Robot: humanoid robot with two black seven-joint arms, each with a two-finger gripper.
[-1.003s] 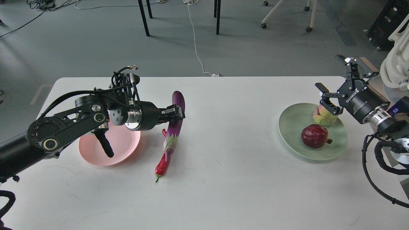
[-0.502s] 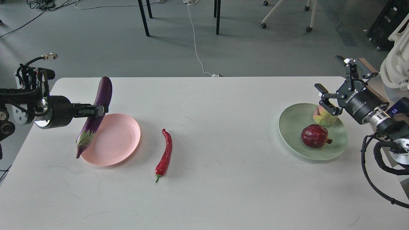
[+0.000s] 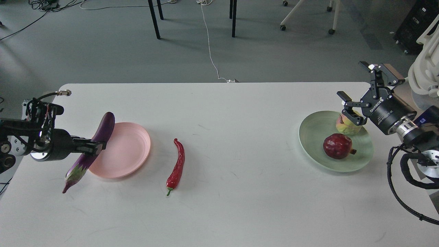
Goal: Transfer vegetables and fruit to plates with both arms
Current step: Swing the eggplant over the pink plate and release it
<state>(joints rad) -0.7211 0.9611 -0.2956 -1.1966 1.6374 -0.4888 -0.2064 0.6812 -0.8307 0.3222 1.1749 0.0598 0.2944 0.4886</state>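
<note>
Left gripper (image 3: 97, 148) at the bench's left edge, clamped on the mid-body of the long glossy purple eggplant (image 3: 90, 151); eggplant tilted, cap end low toward the near-left, tip over the rim of the round shallow pink plate (image 3: 130, 147). Curved red chili pepper (image 3: 177, 166) lies on the white bench (image 3: 233, 192) just right of that plate. Near the right edge, pale green plate (image 3: 315, 133) holds the dark red pomegranate (image 3: 337, 146) and lumpy yellow-green fruit (image 3: 347, 125). Right gripper (image 3: 356, 92) above that fruit, fingers spread wide, holding nothing.
</note>
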